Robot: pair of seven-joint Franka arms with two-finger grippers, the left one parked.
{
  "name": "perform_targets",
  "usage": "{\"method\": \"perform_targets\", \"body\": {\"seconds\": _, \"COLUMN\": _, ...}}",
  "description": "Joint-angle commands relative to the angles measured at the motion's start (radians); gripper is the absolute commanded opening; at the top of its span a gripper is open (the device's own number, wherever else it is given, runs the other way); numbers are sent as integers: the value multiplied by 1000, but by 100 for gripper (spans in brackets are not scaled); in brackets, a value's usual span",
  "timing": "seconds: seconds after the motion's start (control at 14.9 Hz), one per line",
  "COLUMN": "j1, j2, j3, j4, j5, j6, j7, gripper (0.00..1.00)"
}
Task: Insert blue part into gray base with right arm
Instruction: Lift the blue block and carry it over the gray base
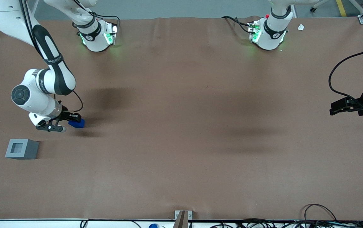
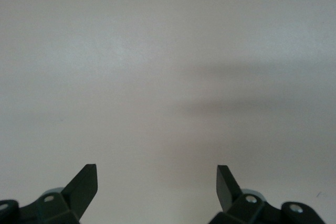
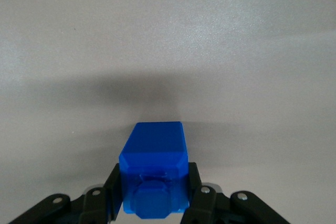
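We see the right arm reaching down over the working arm's end of the table, its white links bent at the elbow and its wrist low above the brown covering; at its tip the pincer is clamped on the blue part, which shows as a small bright blue block between the black fingers; whether the block touches the covering we cannot tell.

From the right wrist view we look along the pincer itself; the blue part sits squarely between the two fingers, each pressed against one of its side faces; its smaller stepped nub points toward the camera and its broad, flat-sided body points away toward the table surface; a soft shadow lies on the surface just past the block.

The gray base stands on the table nearer to the front camera than the pincer, and a little farther toward the working arm's end of the table; it is well apart from the blue part, with bare brown covering between them; its square recess faces upward and holds nothing; its sides sit roughly parallel to the table edge.
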Motion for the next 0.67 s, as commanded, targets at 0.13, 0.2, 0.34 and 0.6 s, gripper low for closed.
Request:
{"method": "perform_targets", "body": {"seconds": 0.13, "j1": -4, "j2": -9, "j3": 0, "j4": 159, "j5": 3, "j6": -203, "j7": 9, "gripper": 0}}
{"method": "perform_targets", "body": {"seconds": 0.2, "j1": -13, "j2": -7, "j3": 0, "j4": 258, "j5": 3, "j6": -345, "j7": 13, "gripper": 0}}
{"method": "perform_targets", "body": {"seconds": 0.34, "j1": -45, "j2": 11, "j3": 0, "j4": 397, "j5": 1, "j6": -478, "j7": 0, "gripper": 0}}
{"method": "perform_targets", "body": {"seconds": 0.6, "j1": -183, "j2": 77, "j3": 0, "j4": 532, "j5": 6, "j6": -520, "j7": -178, "gripper": 0}}
